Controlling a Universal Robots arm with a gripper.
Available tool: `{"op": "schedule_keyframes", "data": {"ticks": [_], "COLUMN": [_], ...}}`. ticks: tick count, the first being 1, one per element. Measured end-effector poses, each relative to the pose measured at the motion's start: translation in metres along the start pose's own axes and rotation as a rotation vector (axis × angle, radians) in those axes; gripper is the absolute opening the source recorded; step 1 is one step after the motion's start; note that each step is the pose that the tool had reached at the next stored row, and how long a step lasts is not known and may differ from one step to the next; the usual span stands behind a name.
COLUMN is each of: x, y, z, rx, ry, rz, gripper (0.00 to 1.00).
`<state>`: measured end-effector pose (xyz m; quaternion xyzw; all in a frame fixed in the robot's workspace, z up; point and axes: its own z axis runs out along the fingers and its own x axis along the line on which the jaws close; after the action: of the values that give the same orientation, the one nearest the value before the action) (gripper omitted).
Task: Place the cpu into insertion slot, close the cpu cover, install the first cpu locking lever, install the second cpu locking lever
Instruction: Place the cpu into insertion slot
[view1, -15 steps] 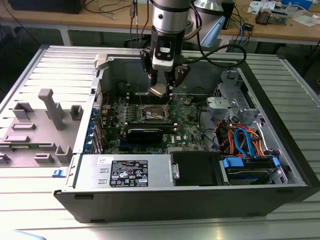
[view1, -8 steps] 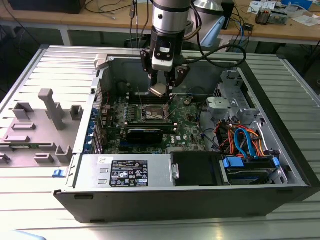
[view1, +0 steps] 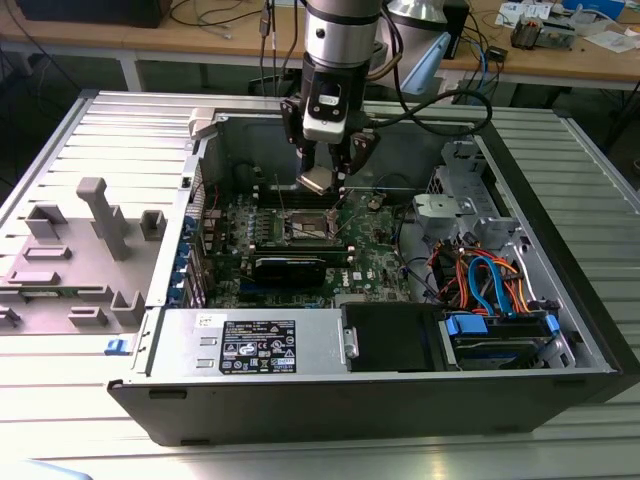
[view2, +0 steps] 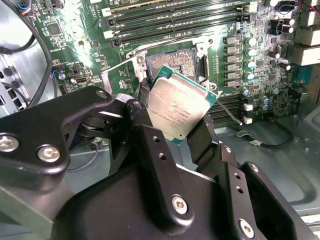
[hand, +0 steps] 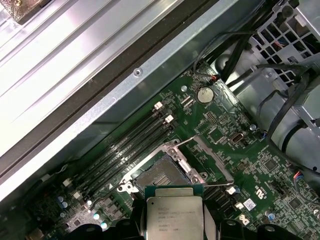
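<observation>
Gripper (view1: 325, 178): pinched on the cpu (view2: 181, 106), which is held by two opposite edges and slightly tilted.
Place of the cpu: upper centre of the exterior view, above the insertion slot (hand: 161, 175) and apart from it.
Slot state: bare, nothing is seated.
Step in hand: judged to be the first, the placing.
Placement need: the cpu is to be levelled and squared with the slot's rim.

Bright, even light; glare washes out the ribbed table (hand: 60, 65).
</observation>
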<state>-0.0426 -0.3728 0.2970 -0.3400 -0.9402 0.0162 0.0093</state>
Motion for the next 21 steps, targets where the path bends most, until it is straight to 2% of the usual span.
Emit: {"op": "schedule_keyframes", "data": {"ticks": [14,21], "x": [0.0,0.0], "y": [0.0,0.0], "z": [0.0005,0.0009], "rx": [0.0002,0.0003], "ry": [0.0006,0.0014], "rz": [0.026,0.053], "gripper": [0.55,0.55]}}
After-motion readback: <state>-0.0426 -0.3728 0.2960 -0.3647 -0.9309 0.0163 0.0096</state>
